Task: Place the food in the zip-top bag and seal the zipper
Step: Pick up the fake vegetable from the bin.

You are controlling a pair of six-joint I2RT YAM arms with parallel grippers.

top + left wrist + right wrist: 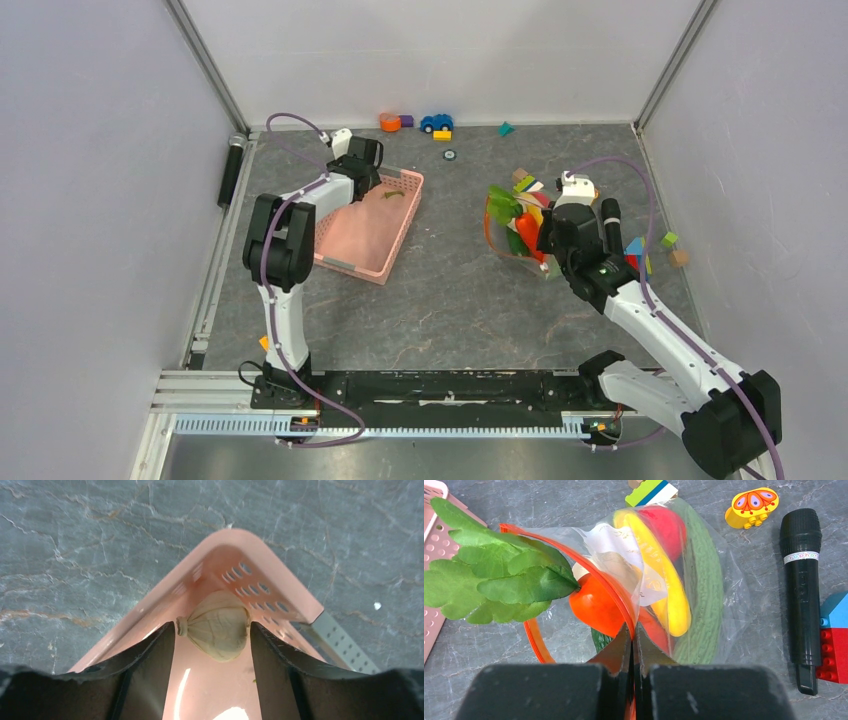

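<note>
The zip-top bag (726, 575) lies right of centre on the table (515, 235), its mouth open. It holds a yellow banana (664, 575), a red tomato (669, 525) and a green cucumber (706, 585). The orange carrot (594, 602) lies in the mouth with its green leaves (489, 580) outside. My right gripper (634, 630) is shut on the zipper (589, 565), the orange-red strip. My left gripper (212, 630) is open in the far corner of the pink basket (280, 580). Its fingers flank a cream-coloured garlic bulb (217, 627) lying there.
A black toy microphone (801, 580), a yellow block (751, 502) and a red and blue block (834, 640) lie right of the bag. A blue toy car (436, 122) and blocks sit by the back wall. A small green piece (393, 195) lies in the basket.
</note>
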